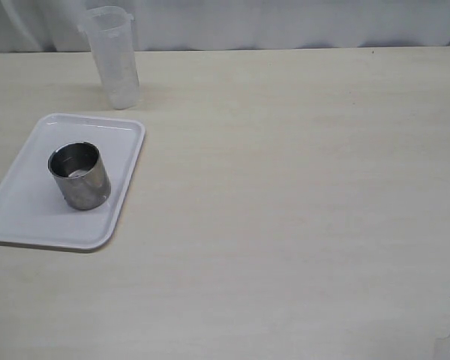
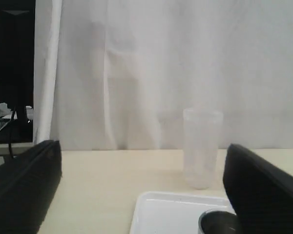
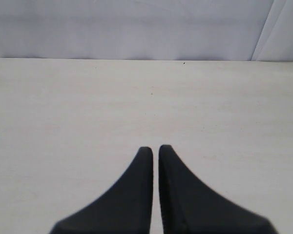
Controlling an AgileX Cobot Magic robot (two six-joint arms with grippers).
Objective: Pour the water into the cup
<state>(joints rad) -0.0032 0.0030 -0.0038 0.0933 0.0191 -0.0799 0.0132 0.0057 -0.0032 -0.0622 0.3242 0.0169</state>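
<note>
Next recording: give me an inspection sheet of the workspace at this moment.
Surface: pale table, bare apart from the items below.
Job's things: steel cup upright on a white tray; translucent beaker upright on the table beyond the tray, apart from it; water inside too faint to make out.
Clutter: nothing seen.
Grippers: left gripper open, facing the beaker, holding nothing; right gripper shut over bare table, holding nothing.
Cables: one dark cable off the table's edge, in the left wrist view.
Surroundings: white curtain behind the table.
</note>
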